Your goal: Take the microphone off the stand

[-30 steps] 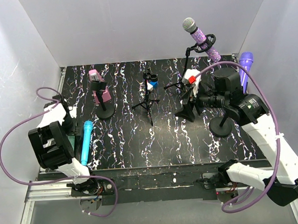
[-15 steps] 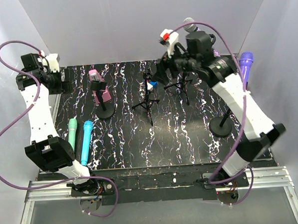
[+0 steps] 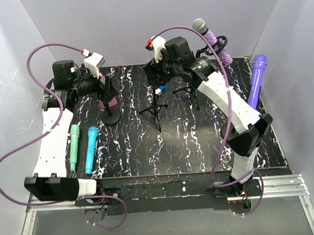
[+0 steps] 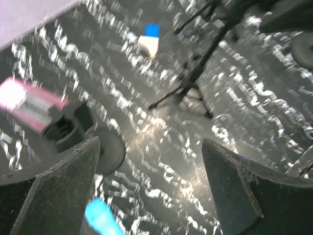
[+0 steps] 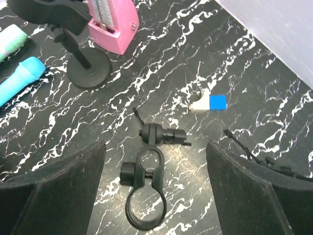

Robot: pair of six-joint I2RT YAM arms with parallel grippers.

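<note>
The black marbled table (image 3: 200,147) bears everything, and the empty tripod stand (image 3: 157,104) at its middle serves as marker. The right gripper (image 5: 155,147) hangs above the tripod, its fingers (image 5: 54,191) wide apart and holding nothing, with the tripod's bare clip ring (image 5: 145,196) below the gap. The left gripper (image 4: 150,147) hovers left of the tripod, its fingers (image 4: 54,186) also spread and empty.

The pink metronome stands behind an empty round-base stand (image 3: 111,119), left of the tripod. In the blurred left wrist view it lies beyond the finger at the view's left side, outside the gap and untouched.

A glitter microphone (image 3: 212,38) is clipped in a stand behind and right of the tripod. A purple microphone (image 3: 256,78) stands upright far to its right. A green microphone (image 3: 73,145) and a blue microphone (image 3: 90,147) lie side by side, left of the tripod and nearer the arms' bases. A small white-and-blue block (image 5: 209,103) lies close by the tripod.
</note>
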